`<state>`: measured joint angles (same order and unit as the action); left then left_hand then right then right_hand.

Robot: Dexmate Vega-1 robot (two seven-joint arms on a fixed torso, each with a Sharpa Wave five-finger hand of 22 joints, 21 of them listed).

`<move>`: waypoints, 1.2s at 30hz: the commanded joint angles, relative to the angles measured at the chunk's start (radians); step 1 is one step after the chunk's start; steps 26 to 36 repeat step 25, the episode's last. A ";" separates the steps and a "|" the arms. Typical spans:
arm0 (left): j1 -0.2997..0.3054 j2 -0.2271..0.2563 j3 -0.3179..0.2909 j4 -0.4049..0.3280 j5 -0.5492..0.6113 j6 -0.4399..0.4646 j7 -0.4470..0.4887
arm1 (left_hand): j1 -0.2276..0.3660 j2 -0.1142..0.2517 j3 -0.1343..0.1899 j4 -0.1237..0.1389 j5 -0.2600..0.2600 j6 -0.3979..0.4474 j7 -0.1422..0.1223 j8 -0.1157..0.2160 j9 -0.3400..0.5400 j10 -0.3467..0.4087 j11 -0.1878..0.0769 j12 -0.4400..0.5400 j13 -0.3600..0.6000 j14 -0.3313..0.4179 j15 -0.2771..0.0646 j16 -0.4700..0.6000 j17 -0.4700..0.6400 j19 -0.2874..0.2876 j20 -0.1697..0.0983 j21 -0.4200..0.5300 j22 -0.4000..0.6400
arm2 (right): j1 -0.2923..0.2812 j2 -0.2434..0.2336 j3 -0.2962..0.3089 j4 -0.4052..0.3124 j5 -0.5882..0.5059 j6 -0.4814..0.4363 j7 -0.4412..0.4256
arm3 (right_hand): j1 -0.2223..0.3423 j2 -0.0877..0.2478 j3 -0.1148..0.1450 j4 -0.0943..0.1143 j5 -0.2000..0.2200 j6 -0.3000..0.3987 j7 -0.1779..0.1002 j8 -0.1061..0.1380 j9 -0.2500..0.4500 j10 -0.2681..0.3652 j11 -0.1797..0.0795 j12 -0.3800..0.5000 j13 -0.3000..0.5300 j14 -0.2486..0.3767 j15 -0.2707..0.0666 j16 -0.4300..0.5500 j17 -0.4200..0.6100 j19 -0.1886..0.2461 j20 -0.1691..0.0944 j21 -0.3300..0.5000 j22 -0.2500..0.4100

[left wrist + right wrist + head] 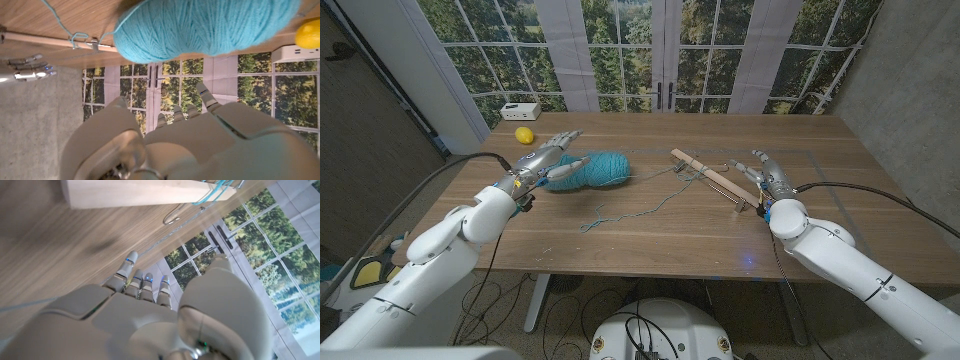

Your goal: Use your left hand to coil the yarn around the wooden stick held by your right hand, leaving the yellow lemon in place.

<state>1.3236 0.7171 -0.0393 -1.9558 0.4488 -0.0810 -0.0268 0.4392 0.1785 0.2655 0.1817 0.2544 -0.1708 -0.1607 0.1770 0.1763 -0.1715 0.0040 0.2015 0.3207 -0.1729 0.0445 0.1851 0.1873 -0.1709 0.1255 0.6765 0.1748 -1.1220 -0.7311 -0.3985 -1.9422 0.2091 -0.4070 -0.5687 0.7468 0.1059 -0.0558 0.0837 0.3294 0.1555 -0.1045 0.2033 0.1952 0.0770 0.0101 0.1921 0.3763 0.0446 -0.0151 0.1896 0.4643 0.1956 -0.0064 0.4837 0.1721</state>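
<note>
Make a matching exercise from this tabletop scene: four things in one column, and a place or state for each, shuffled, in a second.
Things:
1. lemon
2. yarn ball
3. wooden stick
4. right hand

Places or states:
a. lying on the table, turquoise strand looped on it
b. far left, beside a white box
c. beside the stick's near end
d. below the left hand

Pairs: 1-b, 2-d, 3-a, 4-c
</note>
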 commanded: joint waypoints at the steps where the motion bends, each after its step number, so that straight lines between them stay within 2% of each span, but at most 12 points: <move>1: -0.030 -0.050 0.020 0.122 -0.984 -0.191 -0.048 | -0.035 0.009 -0.005 0.004 0.003 -0.028 0.025 0.006 0.000 -0.051 -0.001 0.000 -0.015 -0.014 -0.001 0.005 0.002 -0.015 -0.004 -0.001 0.003 | -0.035 0.148 0.051 0.194 0.023 0.893 0.092 | -0.054 0.061 0.004 0.046 0.000 0.026 -0.025 0.003 -0.003 0.047 -0.023 0.011 -0.032 0.031 -0.023 0.010 -0.034 0.019 -0.022 -0.012 0.001; 2: -0.030 -0.034 0.026 0.123 -0.954 -0.196 -0.035 | -0.045 0.019 -0.001 0.006 0.007 -0.021 0.031 0.008 0.000 -0.046 0.003 0.001 -0.021 -0.016 -0.003 0.005 0.002 -0.018 -0.006 -0.004 0.004 | -0.032 0.159 0.054 0.210 0.035 0.927 0.110 | -0.083 0.080 0.009 0.065 0.002 0.059 -0.037 0.010 -0.004 0.068 -0.032 0.013 -0.049 0.045 -0.034 0.012 -0.052 0.024 -0.032 -0.018 0.001; 4: -0.041 -0.029 0.039 0.144 -0.999 -0.215 -0.069 | -0.061 0.026 0.006 0.009 0.014 -0.014 0.042 0.009 -0.001 -0.035 0.003 0.004 -0.031 -0.015 -0.005 0.007 0.001 -0.016 -0.015 -0.005 0.004 | -0.031 0.177 0.062 0.224 0.039 0.967 0.129 | -0.104 0.095 0.019 0.080 0.004 0.077 -0.045 0.011 -0.005 0.082 -0.040 0.014 -0.061 0.055 -0.043 0.014 -0.063 0.026 -0.039 -0.023 0.001; 9: -0.068 -0.034 0.061 0.184 -1.074 -0.268 -0.109 | -0.093 0.031 0.021 0.015 0.029 -0.017 0.074 0.005 -0.002 -0.031 0.002 0.001 -0.049 -0.013 -0.007 0.009 0.001 -0.014 -0.032 -0.009 0.006 | -0.050 0.216 0.092 0.215 0.011 1.009 0.128 | -0.129 0.099 0.028 0.092 0.005 0.085 -0.049 0.009 -0.005 0.094 -0.040 0.014 -0.073 0.067 -0.047 0.017 -0.073 0.040 -0.045 -0.023 0.001; 10: -0.072 -0.014 0.063 0.183 -1.094 -0.251 -0.128 | -0.099 0.031 0.023 0.015 0.032 -0.021 0.080 0.003 -0.002 -0.032 0.000 0.001 -0.052 -0.013 -0.008 0.009 0.001 -0.013 -0.034 -0.010 0.006 | -0.055 0.228 0.098 0.211 -0.003 1.015 0.118 | -0.131 0.099 0.029 0.092 0.006 0.086 -0.048 0.009 -0.006 0.095 -0.039 0.014 -0.074 0.068 -0.045 0.017 -0.074 0.042 -0.044 -0.023 0.001; 11: -0.082 -0.001 0.070 0.191 -1.122 -0.242 -0.159 | -0.107 0.030 0.027 0.015 0.035 -0.029 0.092 0.000 -0.002 -0.034 -0.002 -0.001 -0.057 -0.016 -0.011 0.008 0.001 -0.013 -0.035 -0.011 0.006 | -0.060 0.236 0.105 0.208 -0.023 1.020 0.109 | -0.133 0.098 0.029 0.093 0.006 0.085 -0.048 0.008 -0.006 0.096 -0.038 0.014 -0.075 0.068 -0.044 0.017 -0.075 0.044 -0.043 -0.023 0.001; 13: -0.086 -0.002 0.075 0.187 -1.171 -0.226 -0.164 | -0.135 0.026 0.037 0.013 0.047 -0.052 0.141 -0.004 -0.003 -0.050 -0.006 -0.008 -0.074 -0.030 -0.018 0.004 0.000 -0.022 -0.043 -0.020 0.006 | -0.073 0.251 0.119 0.197 -0.046 1.030 0.098 | -0.138 0.096 0.030 0.094 0.006 0.084 -0.050 0.007 -0.006 0.096 -0.037 0.013 -0.077 0.068 -0.042 0.016 -0.077 0.045 -0.042 -0.023 0.001; 17: -0.095 0.006 0.089 0.210 -1.163 -0.256 -0.165 | -0.167 0.022 0.044 0.012 0.058 -0.084 0.186 -0.009 -0.004 -0.074 -0.013 -0.015 -0.091 -0.052 -0.021 -0.001 -0.001 -0.031 -0.056 -0.029 0.006 | -0.110 0.271 0.146 0.163 -0.092 1.022 0.077 | -0.149 0.087 0.030 0.093 0.007 0.087 -0.049 0.005 -0.006 0.102 -0.035 0.013 -0.084 0.077 -0.037 0.018 -0.084 0.053 -0.041 -0.024 0.000; 19: -0.096 -0.012 0.098 0.225 -1.191 -0.268 -0.168 | -0.173 0.021 0.045 0.012 0.060 -0.089 0.192 -0.008 -0.004 -0.077 -0.011 -0.015 -0.094 -0.054 -0.021 -0.001 -0.001 -0.031 -0.061 -0.030 0.006 | -0.122 0.282 0.152 0.156 -0.104 1.019 0.072 | -0.160 0.081 0.028 0.093 0.008 0.089 -0.046 0.004 -0.007 0.102 -0.035 0.011 -0.090 0.086 -0.036 0.019 -0.091 0.069 -0.039 -0.022 0.000; 21: -0.119 0.016 0.118 0.257 -1.188 -0.264 -0.215 | -0.180 0.019 0.046 0.011 0.062 -0.088 0.191 -0.006 -0.004 -0.076 -0.010 -0.014 -0.097 -0.053 -0.021 0.000 -0.002 -0.025 -0.069 -0.030 0.005 | -0.129 0.294 0.153 0.157 -0.107 1.017 0.073 | -0.173 0.079 0.030 0.090 0.010 0.091 -0.049 0.001 -0.007 0.100 -0.034 0.007 -0.099 0.101 -0.036 0.021 -0.102 0.093 -0.046 -0.019 -0.001; 24: -0.148 -0.010 0.140 0.301 -1.228 -0.279 -0.241 | -0.185 0.018 0.046 0.010 0.064 -0.090 0.190 -0.005 -0.004 -0.082 -0.008 -0.015 -0.100 -0.058 -0.021 -0.001 -0.002 -0.025 -0.073 -0.031 0.005 | -0.137 0.319 0.154 0.164 -0.124 1.024 0.064 | -0.177 0.080 0.032 0.089 0.011 0.088 -0.049 -0.001 -0.007 0.095 -0.035 0.005 -0.103 0.105 -0.041 0.021 -0.106 0.097 -0.049 -0.020 -0.002; 36: -0.150 -0.005 0.144 0.304 -1.215 -0.284 -0.235 | -0.187 0.017 0.047 0.010 0.065 -0.093 0.189 -0.006 -0.004 -0.084 -0.007 -0.015 -0.101 -0.058 -0.021 -0.001 -0.002 -0.025 -0.074 -0.032 0.005 | -0.142 0.322 0.155 0.157 -0.123 1.016 0.064 | -0.178 0.080 0.032 0.089 0.011 0.088 -0.049 -0.002 -0.007 0.095 -0.036 0.004 -0.104 0.105 -0.043 0.020 -0.107 0.098 -0.050 -0.020 -0.002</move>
